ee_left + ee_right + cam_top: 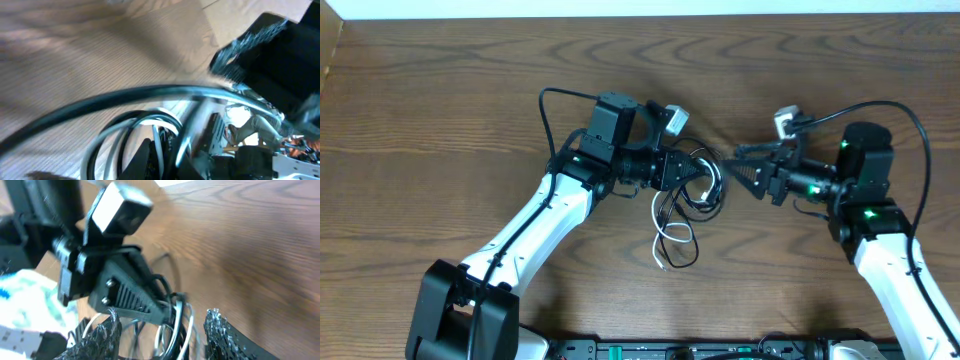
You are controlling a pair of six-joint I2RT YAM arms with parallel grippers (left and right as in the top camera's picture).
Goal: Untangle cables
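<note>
The black and white cables (677, 232) hang tangled in small loops above the table's middle. My left gripper (706, 180) is shut on the upper part of the tangle. In the left wrist view a white cord (159, 146) runs between the dark jaws (161, 159), with black loops beside it. My right gripper (734, 167) is open, just right of the tangle, with its fingers pointing at it. In the right wrist view the open fingers (165, 337) flank the cable loops (174, 325), which the left gripper's finger (131, 296) holds. The plug ends are hard to make out.
The wooden table (440, 110) stretches around both arms. Thick black robot wires (916, 125) arc over the left arm (548, 100) and the right arm. One blurred black cable (115, 97) sweeps across the left wrist view.
</note>
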